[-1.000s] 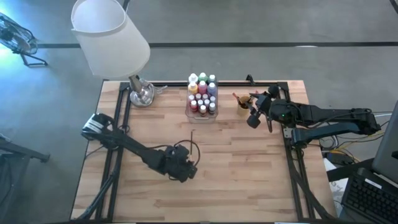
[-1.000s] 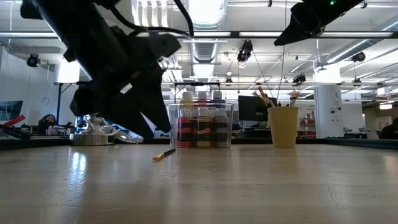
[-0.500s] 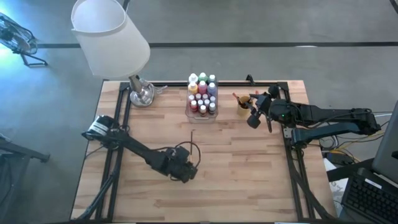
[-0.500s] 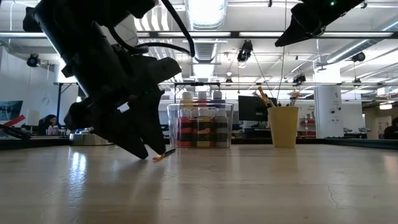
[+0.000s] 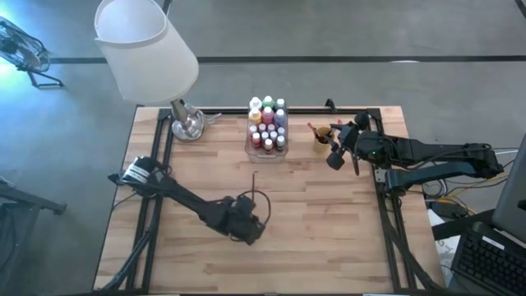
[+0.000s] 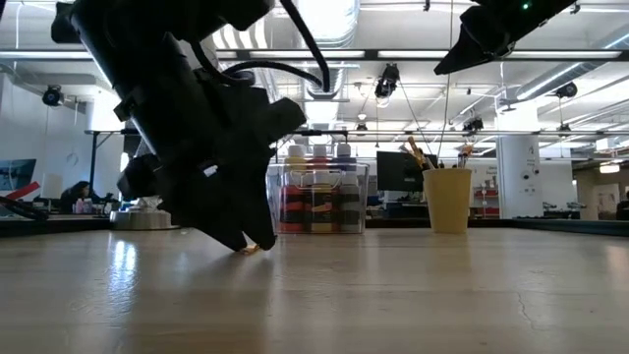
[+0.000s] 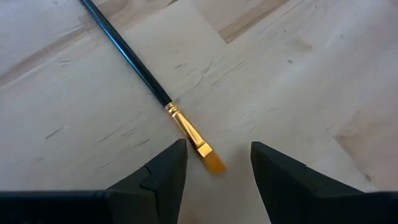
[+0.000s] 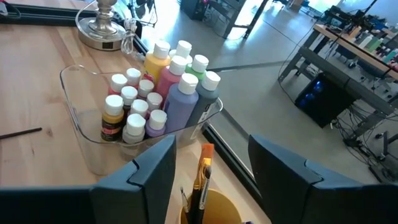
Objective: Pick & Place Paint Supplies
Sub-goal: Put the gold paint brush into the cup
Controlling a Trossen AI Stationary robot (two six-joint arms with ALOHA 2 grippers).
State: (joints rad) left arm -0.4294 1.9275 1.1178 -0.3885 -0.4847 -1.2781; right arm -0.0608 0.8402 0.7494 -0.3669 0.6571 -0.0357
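A thin dark-handled paintbrush (image 7: 143,78) with a gold ferrule and orange bristles lies flat on the wooden table (image 5: 329,238). My left gripper (image 7: 217,147) is low over it, open, one finger on either side of the bristle end (image 7: 213,163), touching neither. In the low view its fingers (image 6: 241,234) reach down to the tabletop. Several white-capped paint bottles (image 8: 177,87) stand in a clear plastic box (image 5: 267,130) at the far middle. My right gripper (image 8: 211,142) hangs open above the yellow cup (image 5: 320,140), in which brushes (image 8: 202,177) stand.
A lamp with a white shade (image 5: 146,48) and a metal base (image 5: 187,126) stands at the far left corner. Black frame rails (image 5: 386,214) run along the table's sides. Bare wood lies between the brush and the near edge.
My left gripper has come down toward the table, settling over the brush's bristle end with its fingers still apart. The brush has stayed where it lay.
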